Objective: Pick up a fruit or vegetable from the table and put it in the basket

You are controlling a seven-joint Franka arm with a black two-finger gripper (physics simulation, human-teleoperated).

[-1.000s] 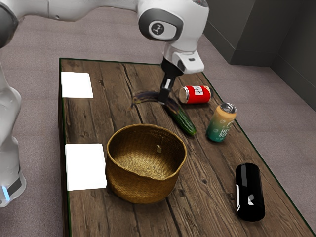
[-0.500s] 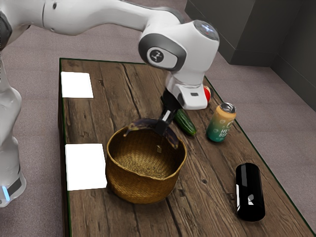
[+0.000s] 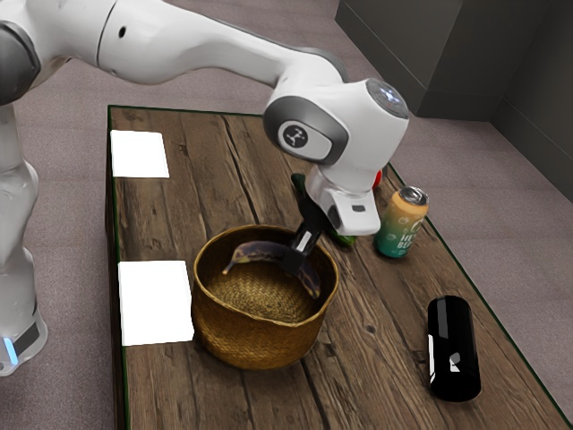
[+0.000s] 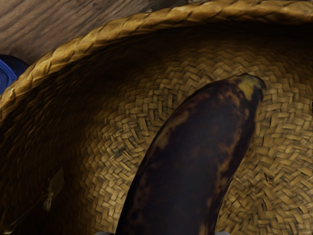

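Right, taking the exterior view as my dial with twelve at its top, I have the gripper (image 3: 294, 260) down inside the mouth of the basket (image 3: 255, 345), toward one or two o'clock of its centre. It looks clamped on the dark, curved banana (image 3: 255, 251), with the fruit between the fingers, hanging directly under my hand rather than off to a side.

What I'm minding is the long axis. From my grip, the stem end reaches out toward nine o'clock and the blunt end drops away toward five, so the fruit lies across the opening. Both ends sit inside the rim, though the five o'clock end looks near the wall. In the wrist view, the woven floor spreads out around the free tip; I can't tell whether the fruit touches it.

I judge this the last stretch: ease straight down a touch if there's room, then part the fingers. Drifting toward four or five o'clock could wedge that end on the weave. The cucumber (image 3: 345, 240) lies outside, off toward one o'clock, and I'd leave it alone.
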